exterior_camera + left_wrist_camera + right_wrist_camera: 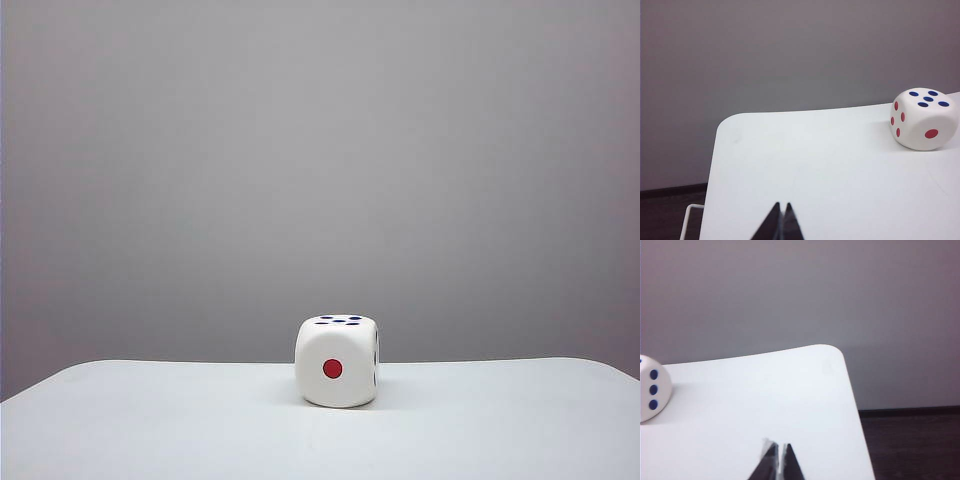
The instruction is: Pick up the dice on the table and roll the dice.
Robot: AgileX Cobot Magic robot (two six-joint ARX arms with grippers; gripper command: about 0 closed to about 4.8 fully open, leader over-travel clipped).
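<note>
Two tools hover low over the white surface (150,420), both pinched shut and holding nothing. One dice (337,361) sits upright on the surface, well ahead of the left tool (780,222) toward its right, and ahead of the right tool (776,462) toward its left.

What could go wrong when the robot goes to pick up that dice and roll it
The dice is smooth with rounded edges, so it may slip out of a pinch. It sits near the far edge of the table, so a nudge or a hard roll could send it off. The left gripper and right gripper are both shut and must open first.
</note>
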